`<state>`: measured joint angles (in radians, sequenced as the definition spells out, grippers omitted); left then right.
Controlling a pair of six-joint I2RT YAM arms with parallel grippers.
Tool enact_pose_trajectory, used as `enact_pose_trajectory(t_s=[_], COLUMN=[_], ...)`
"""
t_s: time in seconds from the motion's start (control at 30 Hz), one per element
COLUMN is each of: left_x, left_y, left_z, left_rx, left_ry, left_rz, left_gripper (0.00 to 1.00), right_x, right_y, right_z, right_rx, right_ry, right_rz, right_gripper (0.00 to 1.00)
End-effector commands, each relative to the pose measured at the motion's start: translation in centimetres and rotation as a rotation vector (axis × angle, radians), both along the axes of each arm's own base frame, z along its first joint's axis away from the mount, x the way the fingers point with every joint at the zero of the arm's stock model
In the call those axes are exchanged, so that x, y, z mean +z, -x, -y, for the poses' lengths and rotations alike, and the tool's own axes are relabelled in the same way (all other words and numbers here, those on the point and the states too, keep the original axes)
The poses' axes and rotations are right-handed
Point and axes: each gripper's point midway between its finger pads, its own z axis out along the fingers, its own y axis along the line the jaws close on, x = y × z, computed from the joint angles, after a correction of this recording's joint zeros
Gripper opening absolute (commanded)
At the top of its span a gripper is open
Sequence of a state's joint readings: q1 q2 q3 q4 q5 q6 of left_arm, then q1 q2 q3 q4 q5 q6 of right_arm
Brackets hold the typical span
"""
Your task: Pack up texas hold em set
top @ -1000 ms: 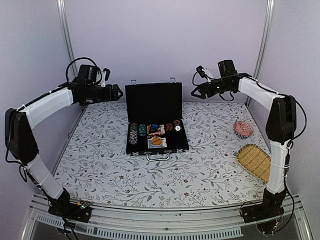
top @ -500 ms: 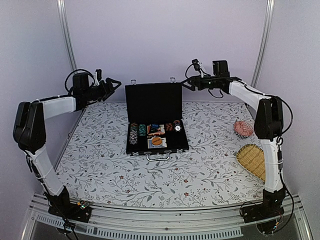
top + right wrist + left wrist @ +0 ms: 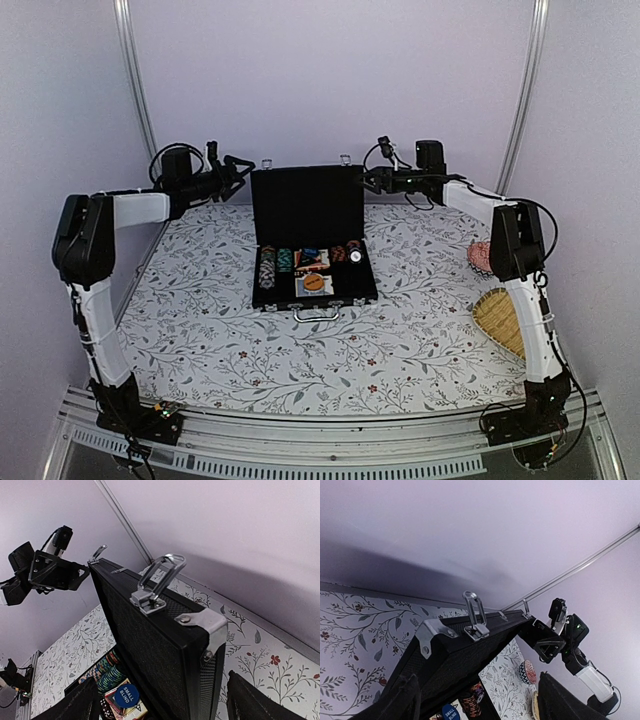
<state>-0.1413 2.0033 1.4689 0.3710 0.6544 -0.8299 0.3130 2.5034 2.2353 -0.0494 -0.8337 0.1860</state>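
Note:
The black case (image 3: 305, 205) stands open at the table's back centre, lid upright. Its tray holds rows of poker chips (image 3: 268, 265), cards and an orange disc (image 3: 314, 283). My left gripper (image 3: 243, 165) is open at the lid's top left corner (image 3: 435, 630), beside a raised silver latch (image 3: 475, 617). My right gripper (image 3: 368, 178) is open at the top right corner (image 3: 202, 625), by the other latch (image 3: 157, 587). In each wrist view the lid's edge lies between the fingers; I see no contact. A blue "small blind" disc (image 3: 126, 695) lies below on the cards, next to the chips (image 3: 107, 672).
A red patterned dish (image 3: 484, 257) and a woven basket (image 3: 505, 320) sit at the right edge, partly behind the right arm. The back wall is close behind the lid. Metal posts (image 3: 135, 90) stand at both back corners.
Both arms have swung inward from the sides to the lid's top corners. The right gripper's jaws have spread wider.

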Motion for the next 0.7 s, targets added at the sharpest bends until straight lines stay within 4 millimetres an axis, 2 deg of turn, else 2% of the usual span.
enact_pose_trajectory(t_s=[0.0,0.2,0.27,0.3,0.33,0.37,0.4,0.43,0.53,0.63,0.67], left_x=[1.4,2.1,2.1,1.9,1.2,2.5,2.5,2.2,1.5,0.5,-0.4], left_y=[0.6,2.3,3.1,3.6,3.9,4.7,5.5,6.1,8.5,12.3,14.0], left_z=[2.9,5.8,6.4,6.7,6.9,6.9,6.9,7.0,7.4,7.8,8.1], left_rx=[-0.097,-0.159,-0.169,-0.174,-0.178,-0.179,-0.181,-0.183,-0.202,-0.243,-0.264], left_ry=[0.029,0.026,0.020,0.017,0.012,0.014,0.012,0.009,0.001,-0.018,-0.040], left_rz=[0.042,0.049,0.047,0.044,0.031,0.057,0.054,0.048,0.024,-0.009,-0.041], left_gripper=[0.80,0.79,0.79,0.79,0.79,0.78,0.79,0.78,0.79,0.78,0.78], right_x=[2.5,3.5,4.2,3.9,4.6,4.6,5.3,5.8,5.3,4.3,4.2], right_y=[1.3,4.4,5.8,6.3,7.1,7.8,8.7,9.5,11.4,13.4,14.1], right_z=[-1.1,-2.4,-2.8,-2.9,-2.9,-3.0,-2.9,-2.8,-2.4,-1.6,-1.4], right_rx=[0.127,0.244,0.275,0.284,0.294,0.305,0.316,0.323,0.344,0.349,0.355], right_ry=[-0.085,-0.075,-0.056,-0.047,-0.046,-0.043,-0.042,-0.041,-0.033,-0.014,-0.001], right_rz=[0.053,0.044,0.064,0.063,0.071,0.074,0.083,0.087,0.054,-0.010,-0.003], right_gripper=[0.87,0.81,0.80,0.79,0.79,0.79,0.78,0.78,0.77,0.77,0.77])
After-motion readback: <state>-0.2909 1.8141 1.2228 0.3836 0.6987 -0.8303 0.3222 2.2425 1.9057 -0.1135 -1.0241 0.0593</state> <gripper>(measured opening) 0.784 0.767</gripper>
